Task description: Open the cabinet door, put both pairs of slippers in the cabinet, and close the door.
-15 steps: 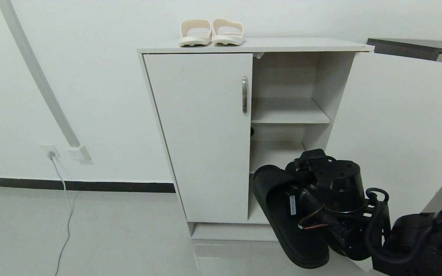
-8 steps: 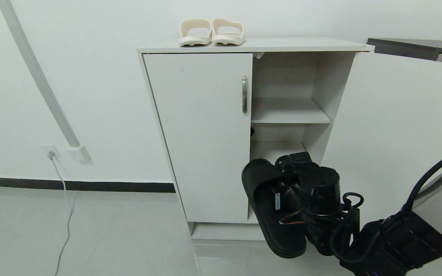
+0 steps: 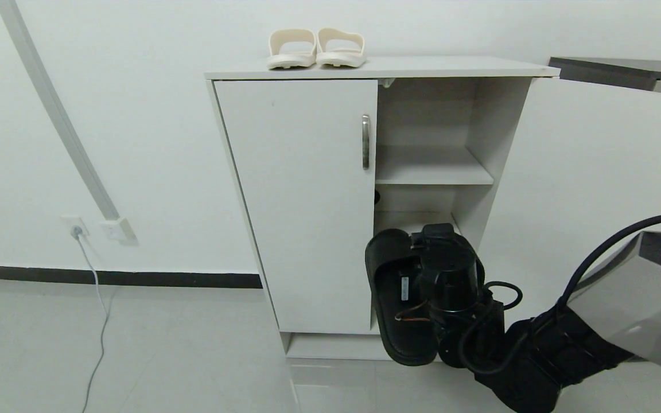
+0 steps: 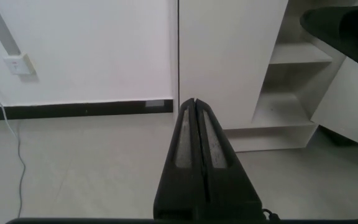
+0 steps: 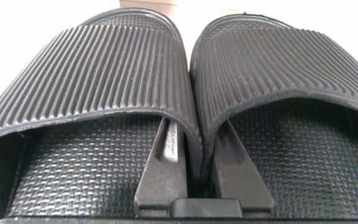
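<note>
With right hand [image 5: 197,149] pinched black slippers [image 3: 391,298] together, before lower part of open cabinet [image 3: 296,201]; held left hand [image 4: 194,109] shut, empty, above floor [image 4: 73,162].

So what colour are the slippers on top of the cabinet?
Plain cream slippers, no pattern, on the white cabinet; the head view shows them best.

In the head view the right arm [image 3: 451,281] hides one of the black slippers [image 3: 399,298] and the lower part of the cabinet [image 3: 376,67]. The right edge cuts off the open door [image 3: 594,172], and the closed door [image 3: 302,201] covers the inside behind it.
</note>
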